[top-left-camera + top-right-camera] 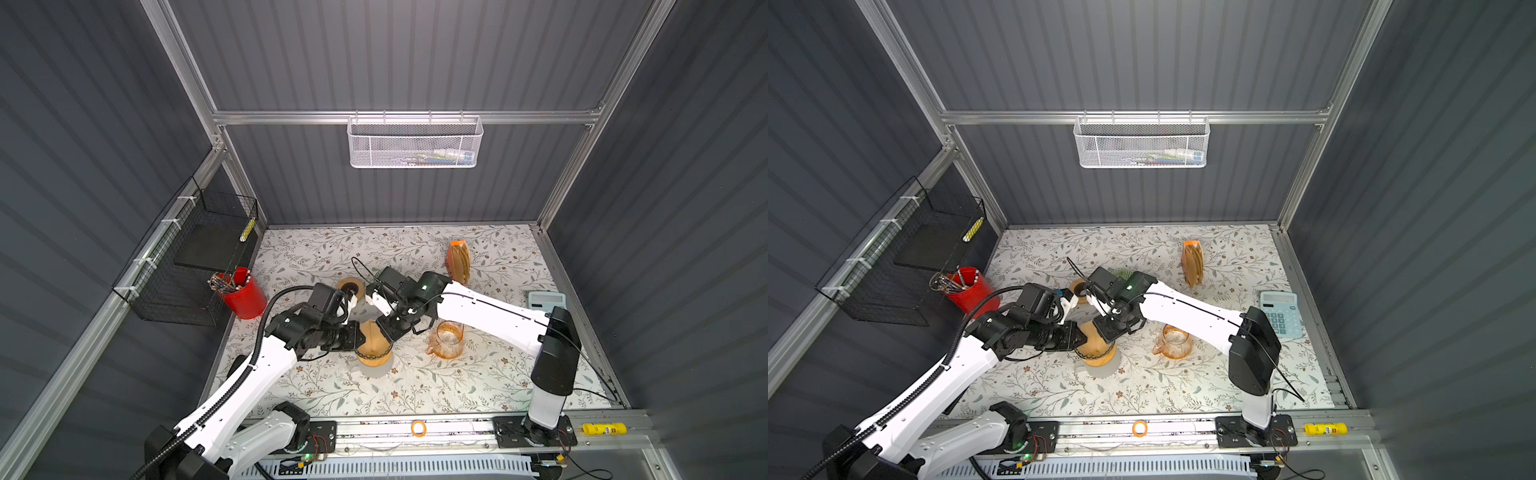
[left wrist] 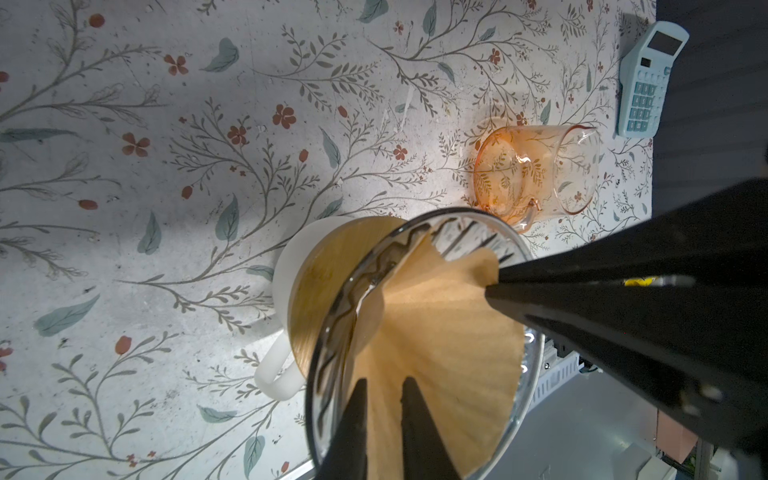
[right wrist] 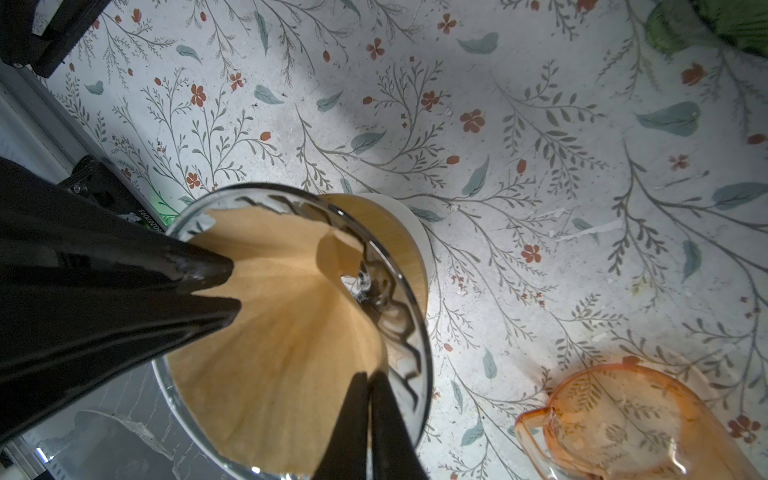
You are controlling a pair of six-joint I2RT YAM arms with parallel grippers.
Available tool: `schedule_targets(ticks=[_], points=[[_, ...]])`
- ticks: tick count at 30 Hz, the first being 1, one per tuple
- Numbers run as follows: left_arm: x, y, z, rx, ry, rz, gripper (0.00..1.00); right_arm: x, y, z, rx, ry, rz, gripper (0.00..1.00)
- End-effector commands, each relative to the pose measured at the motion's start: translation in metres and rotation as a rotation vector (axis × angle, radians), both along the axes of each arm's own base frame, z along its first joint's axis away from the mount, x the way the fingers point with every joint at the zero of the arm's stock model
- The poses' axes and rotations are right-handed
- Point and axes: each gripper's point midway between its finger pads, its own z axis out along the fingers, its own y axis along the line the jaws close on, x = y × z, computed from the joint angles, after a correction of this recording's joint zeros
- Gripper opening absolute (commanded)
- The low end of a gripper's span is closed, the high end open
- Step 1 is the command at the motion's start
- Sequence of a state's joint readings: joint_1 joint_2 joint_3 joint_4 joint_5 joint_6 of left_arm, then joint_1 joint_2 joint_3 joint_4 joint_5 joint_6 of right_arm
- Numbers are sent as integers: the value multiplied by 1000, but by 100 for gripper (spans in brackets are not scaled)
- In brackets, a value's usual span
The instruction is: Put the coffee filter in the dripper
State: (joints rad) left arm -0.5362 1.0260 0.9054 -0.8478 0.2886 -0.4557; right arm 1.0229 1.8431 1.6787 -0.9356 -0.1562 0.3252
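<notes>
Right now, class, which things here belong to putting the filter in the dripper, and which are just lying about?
In the job: coffee filter, dripper, left claw, right claw, both pinching the filter's edge.

Lying about: orange glass jug, calculator, red pen cup, yellow glue stick.

No text is legible; key marks on the calculator (image 1: pixel 1281 313) and the label on the yellow tube (image 1: pixel 1325 429) are too small.
</notes>
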Motion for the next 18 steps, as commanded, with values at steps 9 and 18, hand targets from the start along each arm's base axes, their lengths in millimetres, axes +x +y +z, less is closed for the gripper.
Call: schedule_targets(ticks=[9,18], points=[[3,-6,29,-57,-57,-8,18,1,-4,16,5,-29,-9,10],[5,-5,38,-68,-86,0,18,0,-3,29,39,-38,-12,10]])
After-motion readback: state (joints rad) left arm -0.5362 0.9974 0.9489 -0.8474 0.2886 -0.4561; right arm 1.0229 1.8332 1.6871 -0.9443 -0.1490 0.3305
